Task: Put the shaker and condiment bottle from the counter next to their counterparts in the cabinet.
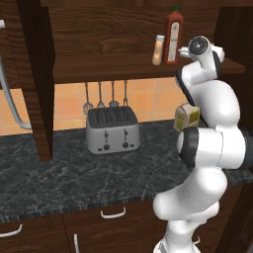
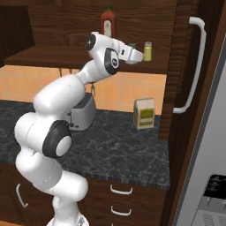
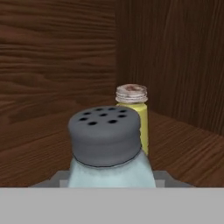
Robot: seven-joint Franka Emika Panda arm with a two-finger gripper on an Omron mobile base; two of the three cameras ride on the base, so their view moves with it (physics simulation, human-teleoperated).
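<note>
In the hand view the pale blue-grey shaker (image 3: 109,144) with its grey holed cap stands right in front of the camera, between my gripper's (image 3: 111,177) fingers, which it hides. Just behind it is the yellow-green shaker (image 3: 139,118), near the cabinet's back corner. My gripper (image 2: 139,54) reaches over the cabinet shelf (image 2: 53,56) beside the yellow-green shaker (image 2: 147,51). The orange-tan condiment bottle (image 1: 158,50) stands on the shelf beside the tall dark red bottle (image 1: 173,35). My gripper (image 1: 184,51) is just right of them.
A silver toaster (image 1: 112,129) sits on the black counter (image 1: 74,173) under hanging utensils (image 1: 105,96). A tan carton (image 2: 144,113) stands on the counter to the right. The open cabinet door (image 2: 185,66) with a white handle and a fridge (image 2: 209,132) are at the right.
</note>
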